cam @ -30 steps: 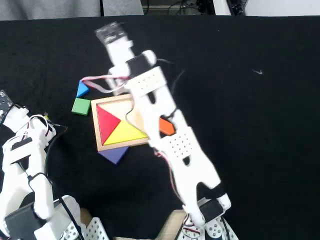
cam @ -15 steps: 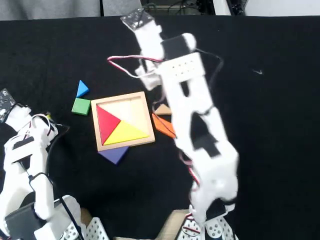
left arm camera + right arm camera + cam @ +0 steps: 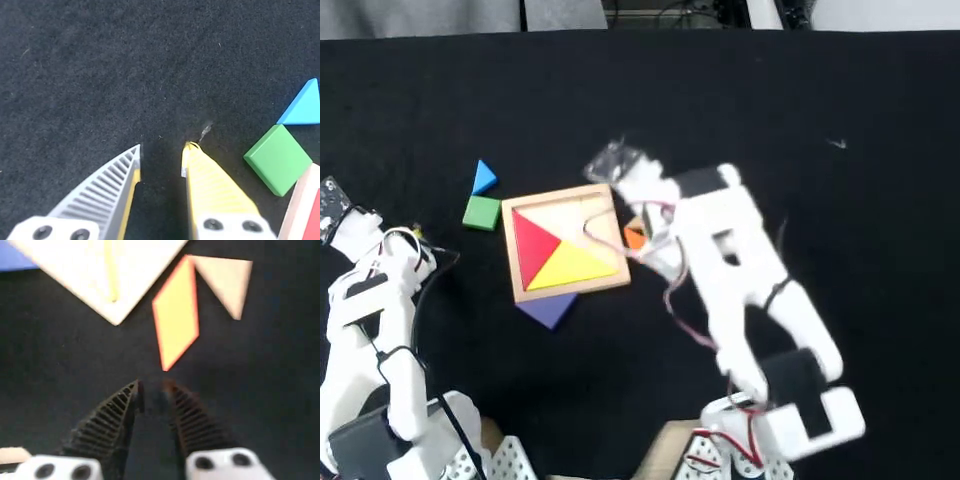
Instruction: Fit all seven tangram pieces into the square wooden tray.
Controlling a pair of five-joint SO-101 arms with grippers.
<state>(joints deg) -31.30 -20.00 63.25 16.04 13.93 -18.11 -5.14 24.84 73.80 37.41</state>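
Though slightly parted and empty, the right fingers (image 3: 112, 415) sit short of the orange piece (image 3: 176, 322), which lies beside a corner of the tray (image 3: 560, 193). The left fingers (image 3: 215, 185), likewise loose, hover over bare cloth near the green square (image 3: 277, 157), toward the left edge of the tabletop (image 3: 880, 200).

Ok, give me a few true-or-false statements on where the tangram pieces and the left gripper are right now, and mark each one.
1. The red triangle and the yellow triangle lie inside the tray. True.
2. The green square sits in the tray. False: it lies on the black cloth outside the tray, near the blue triangle.
3. The left gripper holds the blue triangle. False: it is open and empty over the cloth, with the blue triangle lying apart from it.
4. The orange piece lies outside the tray, close to a tan triangle. True.
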